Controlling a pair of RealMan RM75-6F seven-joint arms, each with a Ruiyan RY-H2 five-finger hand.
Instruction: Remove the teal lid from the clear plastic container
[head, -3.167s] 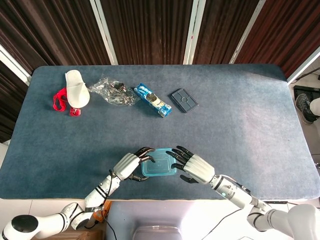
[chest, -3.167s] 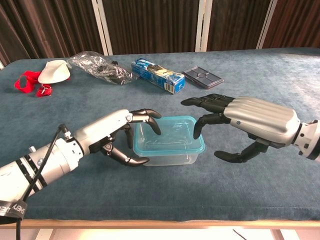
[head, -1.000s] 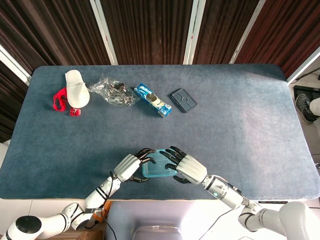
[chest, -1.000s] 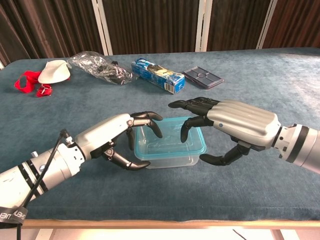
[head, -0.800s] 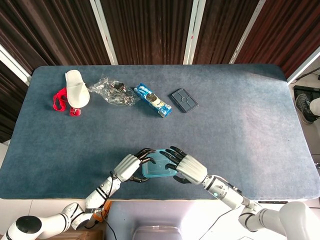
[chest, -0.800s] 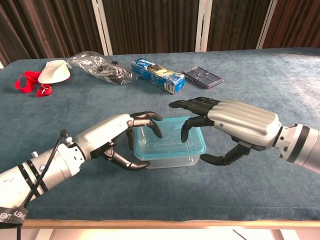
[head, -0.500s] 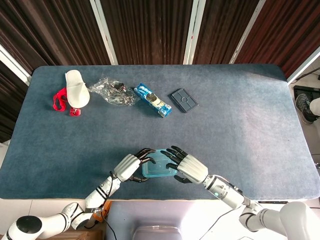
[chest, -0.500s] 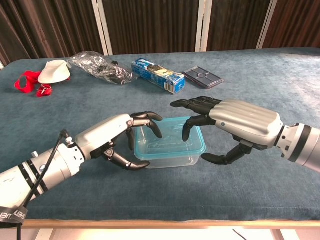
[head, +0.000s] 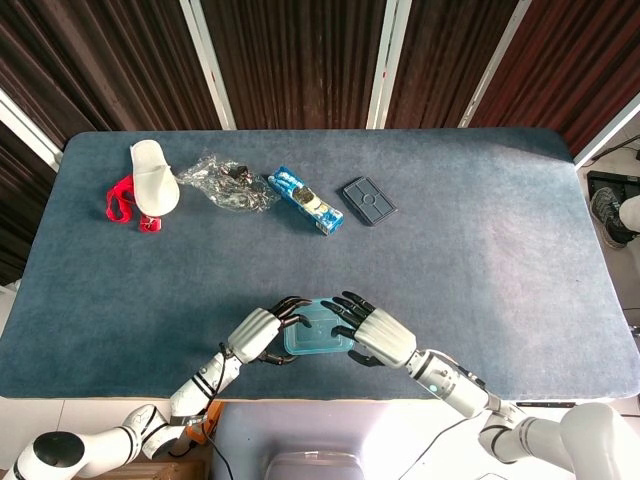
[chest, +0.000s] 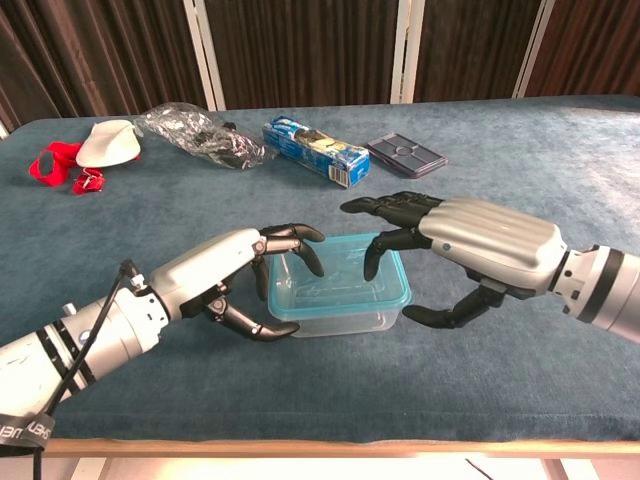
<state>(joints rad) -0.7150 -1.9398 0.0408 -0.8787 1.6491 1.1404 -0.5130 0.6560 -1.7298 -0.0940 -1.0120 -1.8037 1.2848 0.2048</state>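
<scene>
Both hands are on the job at the near edge of the bench, and the one clear plastic container sits right between them with its one teal lid seated on top. The left hand cups the container's left end, fingers curled over the lid's rim and thumb hooked low against the side wall, which reads as a brace to keep the tub from sliding; whether it truly clamps the wall or only rests there I cannot tell. The right hand comes in from the other side, spread wide and holding nothing, its dark fingertips poised over the lid's right corner and the thumb reaching in low beside the container's right wall. That looks like the set-up for a peel: one hand anchoring, the other hunting for the lip. The lid is not off yet and I judge the prying has not begun. From the head view, the same pairing shows: left hand and right hand flanking the container, touching or nearly so. Well beyond both hands, across the bench, lie one white slipper with one red strap just beside it, one crumpled clear plastic bag, one blue carton and one dark flat tray, all far from the action.
</scene>
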